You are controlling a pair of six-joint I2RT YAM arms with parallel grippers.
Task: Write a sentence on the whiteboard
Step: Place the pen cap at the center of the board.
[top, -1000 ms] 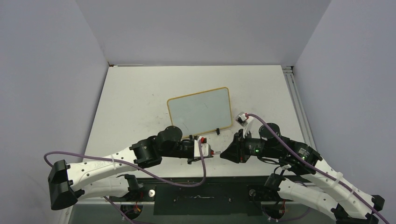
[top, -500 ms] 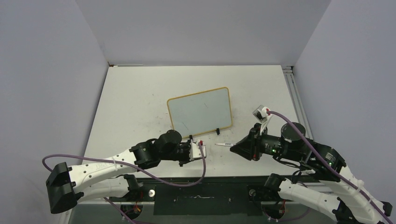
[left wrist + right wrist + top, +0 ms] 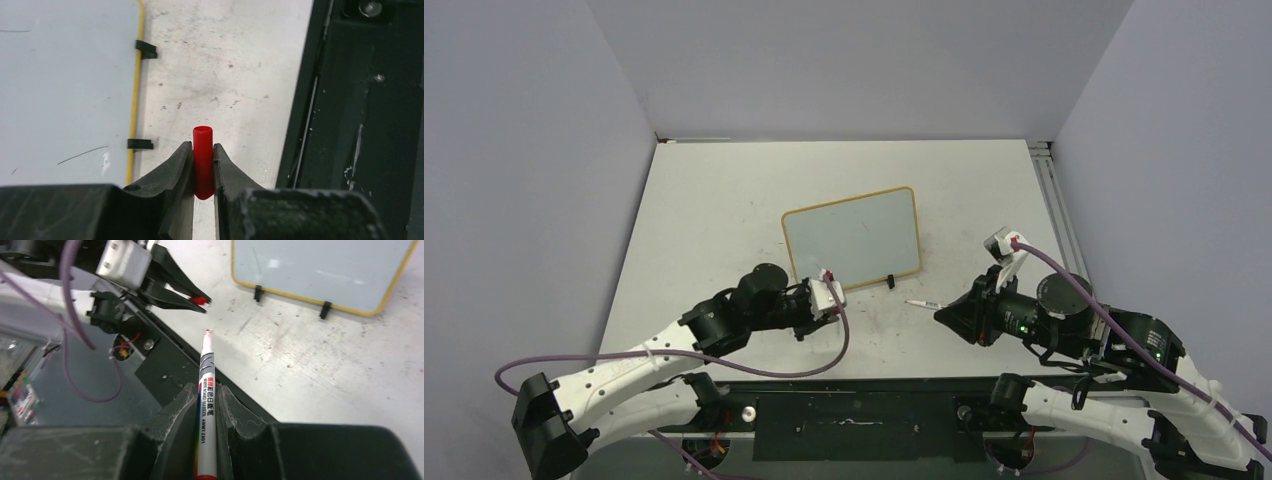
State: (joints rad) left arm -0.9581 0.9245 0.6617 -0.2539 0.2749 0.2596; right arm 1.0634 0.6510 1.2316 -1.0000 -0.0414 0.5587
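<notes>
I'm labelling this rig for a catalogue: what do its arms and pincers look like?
The left arm and right arm have white links and black joints. Each trails a purple cable. The left pincer and right pincer are black with tapered fingers.

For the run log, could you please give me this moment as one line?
left hand: shut on red cap | right hand: shut on uncapped marker | whiteboard: nothing written yet

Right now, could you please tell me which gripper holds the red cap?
The left gripper: its jaws pinch the red cap, while the right gripper holds the uncapped whiteboard marker.
</notes>
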